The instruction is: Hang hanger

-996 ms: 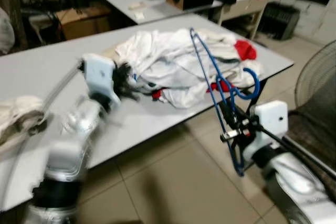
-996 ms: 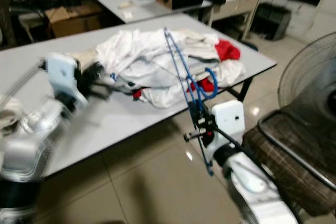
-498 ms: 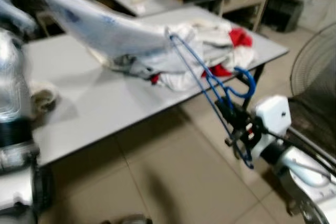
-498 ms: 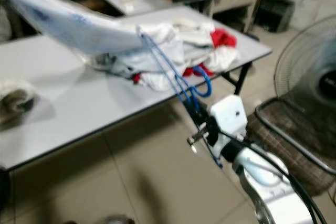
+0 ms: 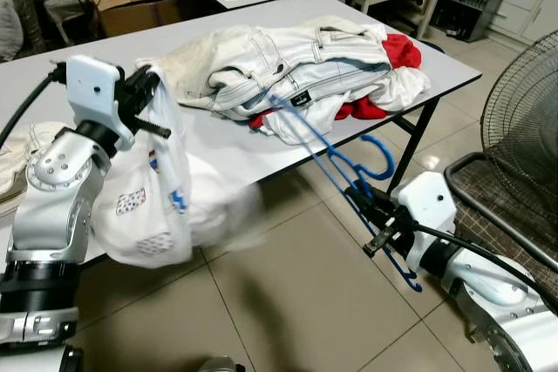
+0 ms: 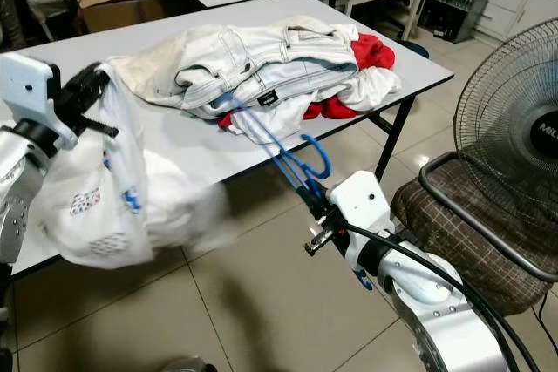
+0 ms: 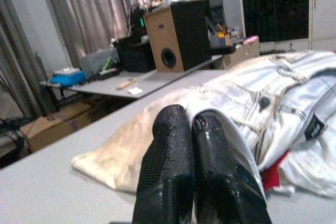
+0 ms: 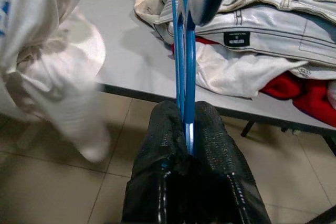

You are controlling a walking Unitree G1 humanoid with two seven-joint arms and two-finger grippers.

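Two hands engaged. Right hand [image 6: 316,231]: pinching blue hanger [image 5: 336,167], held over the floor beside the bench [image 5: 218,137], tip near clothes pile [image 5: 296,67]. Left hand [image 5: 146,93]: clamped on white shirt [image 5: 148,206], dangling off the bench edge. Risks: hanger tip snagging the pile; slack shirt slipping free.

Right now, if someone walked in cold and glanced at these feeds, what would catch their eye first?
Probably the white shirt hanging off the table's near edge from the left gripper, which is shut on it. Next, the blue hanger pinched in the right gripper, out over the floor and angled up toward the pile of clothes on the grey table.
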